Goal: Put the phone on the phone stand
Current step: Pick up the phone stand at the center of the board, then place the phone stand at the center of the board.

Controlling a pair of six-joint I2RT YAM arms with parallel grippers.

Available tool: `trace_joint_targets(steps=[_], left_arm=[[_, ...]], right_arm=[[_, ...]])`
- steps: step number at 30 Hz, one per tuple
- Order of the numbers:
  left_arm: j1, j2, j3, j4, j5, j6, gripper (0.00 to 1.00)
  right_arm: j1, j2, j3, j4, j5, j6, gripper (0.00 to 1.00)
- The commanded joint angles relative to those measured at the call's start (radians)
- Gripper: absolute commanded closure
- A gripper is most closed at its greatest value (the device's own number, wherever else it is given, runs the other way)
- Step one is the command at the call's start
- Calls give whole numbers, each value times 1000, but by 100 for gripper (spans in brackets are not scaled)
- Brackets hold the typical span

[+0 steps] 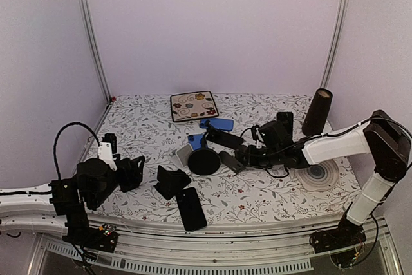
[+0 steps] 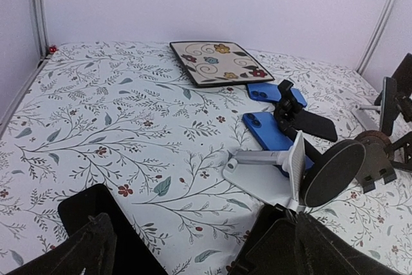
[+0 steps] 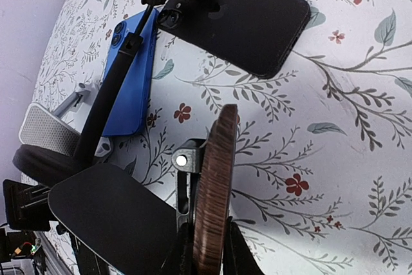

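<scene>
My right gripper point(image 1: 242, 156) reaches to the table's middle and is shut on the edge of a round wooden phone stand point(image 3: 214, 178) with a dark plate point(image 3: 109, 217), resting on the cloth. A black phone point(image 3: 248, 20) lies just beyond it, clamped in a black arm stand point(image 1: 205, 160). Blue phones lie at the middle point(image 1: 196, 140) and behind point(image 1: 217, 123). Another black phone point(image 1: 191, 208) lies near the front edge. My left gripper point(image 1: 132, 172) is open and empty at the front left, beside a black folded stand point(image 1: 170, 181). A white stand point(image 2: 270, 172) lies ahead of it.
A square floral tile point(image 1: 194, 105) lies at the back. A dark cone point(image 1: 317, 111) stands at the back right, with a black phone point(image 1: 284, 120) beside it. A round patterned coaster point(image 1: 318, 173) lies under the right arm. Metal frame posts stand at the back corners.
</scene>
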Motion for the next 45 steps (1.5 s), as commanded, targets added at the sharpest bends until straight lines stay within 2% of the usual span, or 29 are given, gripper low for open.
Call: trace_joint_targets(steps=[1,14,21,29,31,36,45], left_arm=[[14,10,-5,21,-10,13,3],[15,49,5,31,-3,17,3],[16,66,12,31,-1,17,3],[15,74,13,34,-1,18,3],[15,78,15,34,-1,18,4],[15,86,18,34,-2,20,3],[15,88,18,36,0,20,3]], right_arm=[[-17,-92,-66,86,-29,23,96],[-85,-271,-348,238,-285,61,95],[-142,-286,-421,267,-353,56,89],[-163,-284,-440,254,-358,38,82],[-170,-282,-441,246,-355,32,76],[-179,-291,-443,209,-326,16,72],[-181,-361,-431,70,-199,-20,61]])
